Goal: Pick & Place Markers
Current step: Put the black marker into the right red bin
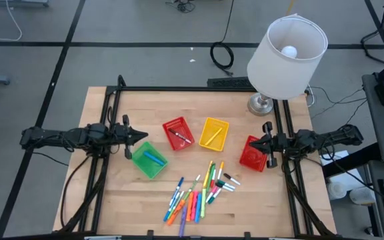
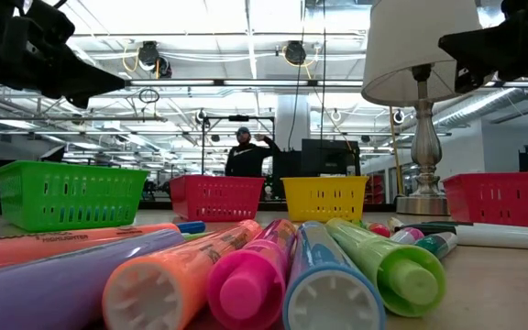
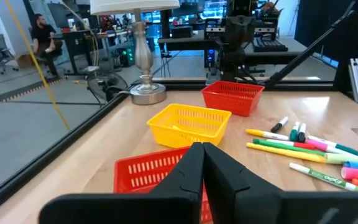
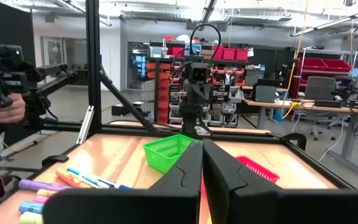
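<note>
Several markers [image 1: 199, 192] in orange, blue, green, yellow and pink lie loose on the wooden table near its front edge; they show close up in the low view [image 2: 246, 275]. A blue marker [image 1: 154, 158] lies in the green basket [image 1: 149, 160]. One marker each lies in the middle red basket [image 1: 177, 133] and the yellow basket [image 1: 214, 133]. A second red basket [image 1: 253, 153] stands at the right. My left gripper [image 1: 142, 135] hovers shut, pointing level, at the table's left above the green basket. My right gripper [image 1: 253, 142] hovers shut over the right red basket.
A table lamp with a white shade [image 1: 285, 50] stands at the table's far right corner. Black frame rails [image 1: 179, 89] border the table. A person [image 2: 246, 151] stands far behind it, and a hand with a controller [image 4: 5, 109] shows beyond the table's front side.
</note>
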